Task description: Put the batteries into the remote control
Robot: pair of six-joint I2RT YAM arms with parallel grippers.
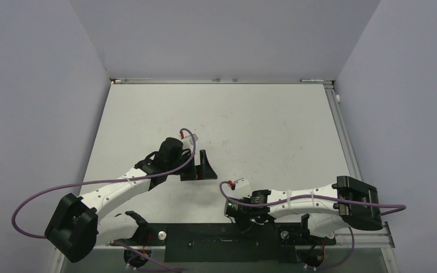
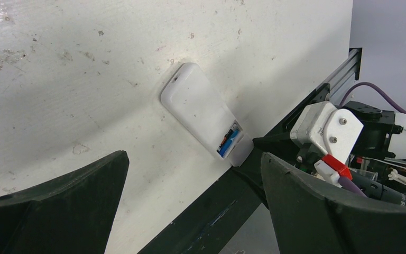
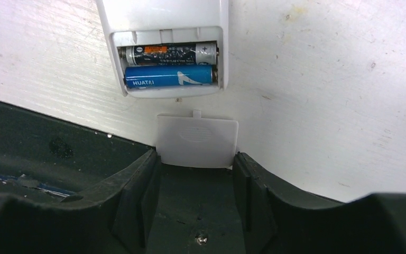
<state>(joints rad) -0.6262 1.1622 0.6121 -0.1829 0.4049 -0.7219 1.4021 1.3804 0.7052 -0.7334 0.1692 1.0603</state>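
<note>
Beyond the right gripper [image 3: 196, 157] lies the remote control [image 3: 164, 16], seemingly apart.

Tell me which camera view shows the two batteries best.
Right wrist view: the dark battery and the blue battery lie side by side in the open compartment of the remote control, labels legible. The left wrist view shows both only small there; the top external view shows neither.
</note>
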